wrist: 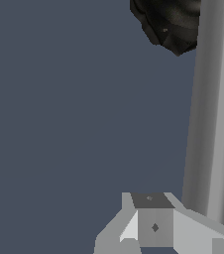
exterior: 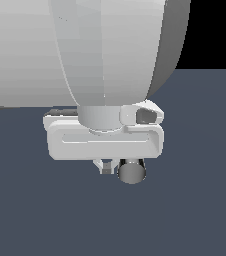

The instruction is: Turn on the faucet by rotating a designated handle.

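The faucet's black ridged base (wrist: 169,24) shows only in the wrist view. The handle (wrist: 214,114), a straight chrome bar, runs from it along the picture's edge. In the exterior view only the handle's flat grey end (exterior: 131,171) shows, below the white hand. My gripper (exterior: 106,166) hangs under the hand, its fingers together with nothing between them. It sits right beside the handle's end, on the exterior view's left of it. In the wrist view the gripper (wrist: 153,218) lies alongside the bar, close to it or touching it; I cannot tell which.
The big white arm (exterior: 85,50) fills the upper part of the exterior view and hides the faucet's base and most of the handle. A flat dark blue-grey floor (exterior: 195,210) lies under everything.
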You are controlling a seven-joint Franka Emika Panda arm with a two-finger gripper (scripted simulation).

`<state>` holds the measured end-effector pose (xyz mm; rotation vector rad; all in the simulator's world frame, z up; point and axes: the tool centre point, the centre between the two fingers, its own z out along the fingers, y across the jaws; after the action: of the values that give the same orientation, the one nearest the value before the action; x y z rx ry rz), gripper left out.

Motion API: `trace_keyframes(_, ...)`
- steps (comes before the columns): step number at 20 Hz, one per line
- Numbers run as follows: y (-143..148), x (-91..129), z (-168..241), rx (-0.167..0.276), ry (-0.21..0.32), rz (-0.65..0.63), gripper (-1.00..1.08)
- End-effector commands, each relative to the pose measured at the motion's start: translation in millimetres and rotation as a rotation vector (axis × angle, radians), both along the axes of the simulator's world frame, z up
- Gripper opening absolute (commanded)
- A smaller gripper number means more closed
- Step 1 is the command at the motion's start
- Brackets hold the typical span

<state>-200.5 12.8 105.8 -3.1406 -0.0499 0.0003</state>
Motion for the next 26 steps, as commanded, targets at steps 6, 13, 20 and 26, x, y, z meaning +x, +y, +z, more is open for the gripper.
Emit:
trace_keyframes(6, -23, 2, 0, 0.0, 0.0, 0.0, -1.0)
trace_keyframes(13, -54, 6, 0, 0.0, 0.0, 0.0, -1.0)
trace_keyframes(20, -85, 9, 0, 0.0, 0.0, 0.0, -1.0)
trace_keyframes(26, -111, 12, 0, 0.0, 0.0, 0.0, -1.0)
